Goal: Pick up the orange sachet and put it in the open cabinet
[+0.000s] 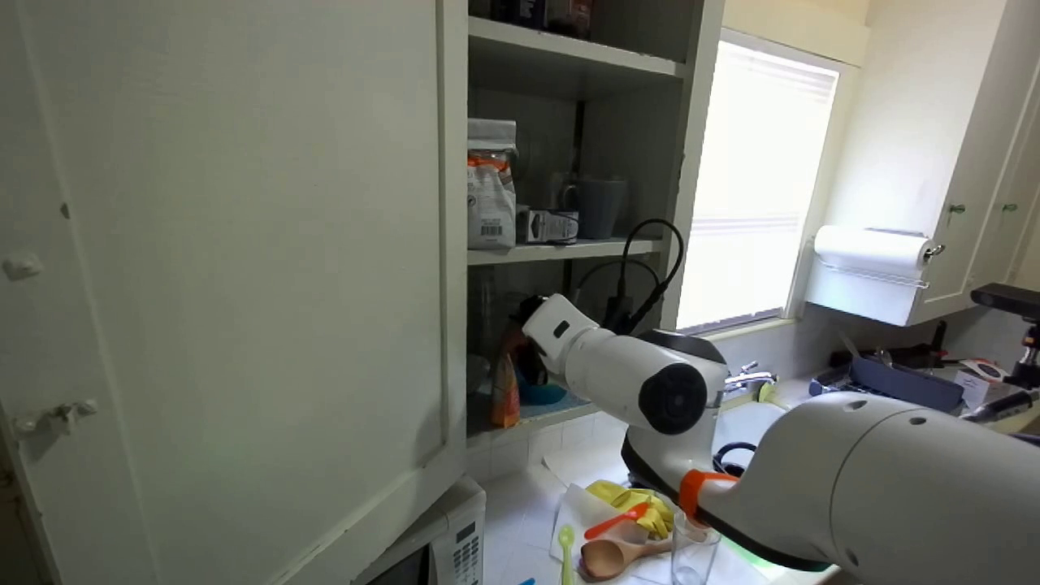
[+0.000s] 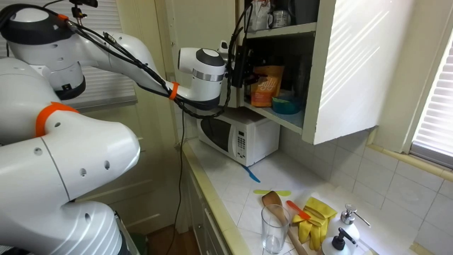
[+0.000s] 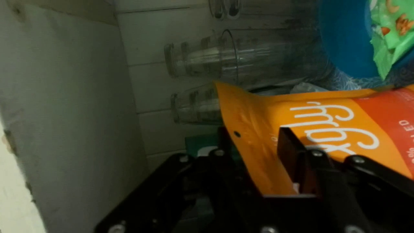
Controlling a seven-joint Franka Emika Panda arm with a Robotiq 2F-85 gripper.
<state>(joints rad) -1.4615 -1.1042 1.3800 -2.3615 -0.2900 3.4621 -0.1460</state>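
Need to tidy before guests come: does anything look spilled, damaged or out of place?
Two things. In the wrist view, an edge of the open cabinet has dark nicks, as if chipped. Down at the counter, in both exterior views, an orange utensil lies partly on the yellow gloves, an odd resting place. I see no spill.

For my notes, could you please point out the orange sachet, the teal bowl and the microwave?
Orange sachet (image 3: 330,124), in the wrist view: printed front.
Teal bowl (image 2: 286,107), in an exterior view: outer wall.
Microwave (image 2: 241,142), in an exterior view: keypad.
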